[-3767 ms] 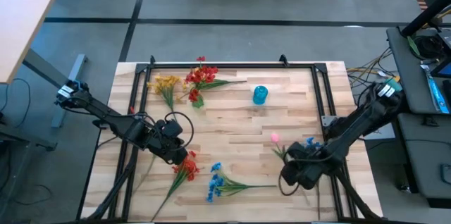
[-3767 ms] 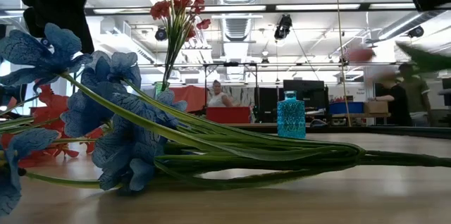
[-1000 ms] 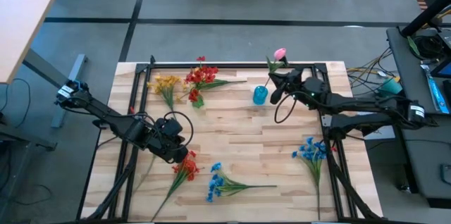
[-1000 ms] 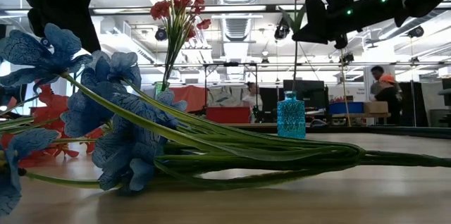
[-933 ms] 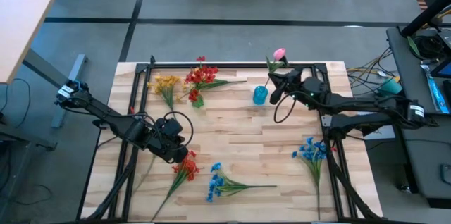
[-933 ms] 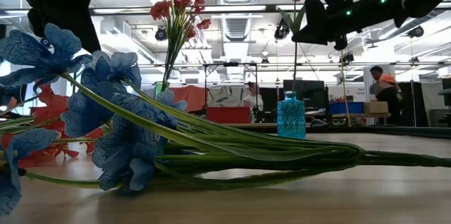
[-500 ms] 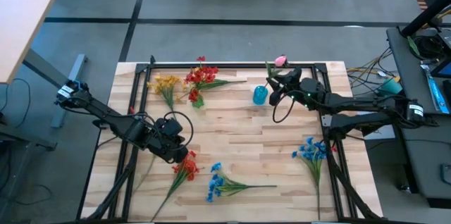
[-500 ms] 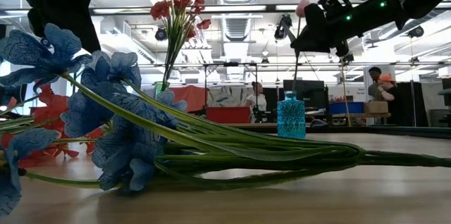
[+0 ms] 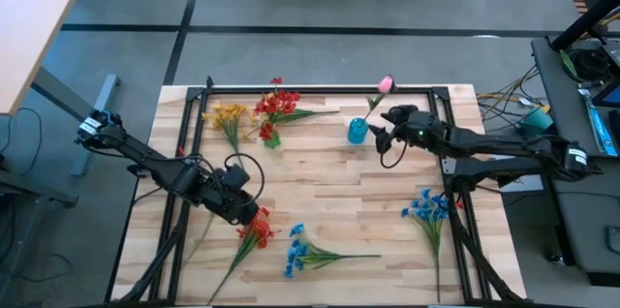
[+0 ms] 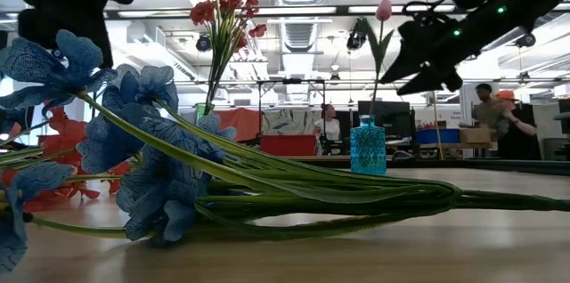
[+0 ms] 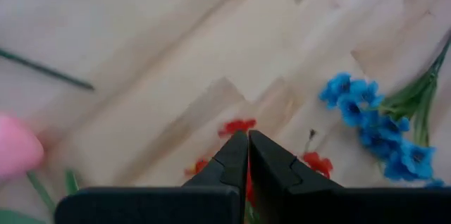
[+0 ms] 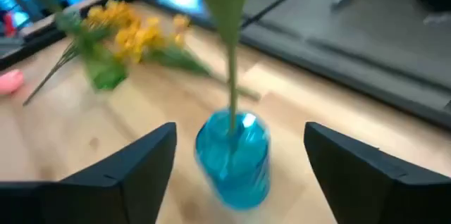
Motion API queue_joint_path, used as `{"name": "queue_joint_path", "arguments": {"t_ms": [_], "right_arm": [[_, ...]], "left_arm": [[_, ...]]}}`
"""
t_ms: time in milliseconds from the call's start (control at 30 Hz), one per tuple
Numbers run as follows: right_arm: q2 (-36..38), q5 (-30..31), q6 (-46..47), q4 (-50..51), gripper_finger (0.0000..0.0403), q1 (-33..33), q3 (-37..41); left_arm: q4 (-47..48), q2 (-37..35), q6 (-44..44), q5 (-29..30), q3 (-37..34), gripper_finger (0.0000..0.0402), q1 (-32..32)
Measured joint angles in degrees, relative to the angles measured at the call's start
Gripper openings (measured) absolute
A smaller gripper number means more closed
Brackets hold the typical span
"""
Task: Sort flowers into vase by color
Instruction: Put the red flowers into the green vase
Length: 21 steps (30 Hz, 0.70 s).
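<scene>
The right gripper point(image 9: 380, 137) hangs just beside the blue vase point(image 9: 357, 131), its fingers point(image 12: 123, 175) spread wide and holding nothing. A pink tulip point(image 9: 386, 84) stands in that vase, stem down through the neck, as the right wrist view shows closely point(image 12: 232, 155). The low view adds its height: the bud point(image 10: 384, 9) rises well above the vase point(image 10: 367, 145).

The left gripper point(image 9: 256, 215) hangs well above the table's front-left, fingers point(image 11: 229, 162) pressed together over a red spray point(image 9: 254, 234); whether they pinch its stem I cannot tell.

Elsewhere on the table point(image 9: 320, 177) lie yellow flowers point(image 9: 228, 116), red flowers point(image 9: 276, 107) and two blue sprays point(image 9: 300, 248) point(image 9: 426, 207).
</scene>
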State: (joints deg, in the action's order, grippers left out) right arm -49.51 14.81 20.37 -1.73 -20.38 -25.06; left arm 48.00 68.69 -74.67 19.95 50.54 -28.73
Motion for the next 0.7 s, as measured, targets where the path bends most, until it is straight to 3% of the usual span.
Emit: {"name": "queue_joint_path", "arguments": {"t_ms": [233,400,700], "right_arm": [[1.0,-6.1,8.5,4.5,0.0329,3.3,0.0],[0.7,-6.3,13.3,4.5,0.0329,8.5,0.0],[0.7,-5.7,17.2,4.4,0.0329,15.9,0.0]], "left_arm": [[7.1,0.0,-9.4,-9.0,0.0,0.0000,-0.9],[11.1,0.0,-13.0,-9.1,0.0,0.0000,-2.3],[5.2,0.0,-13.5,-9.6,0.0,0.0000,-5.2]]}}
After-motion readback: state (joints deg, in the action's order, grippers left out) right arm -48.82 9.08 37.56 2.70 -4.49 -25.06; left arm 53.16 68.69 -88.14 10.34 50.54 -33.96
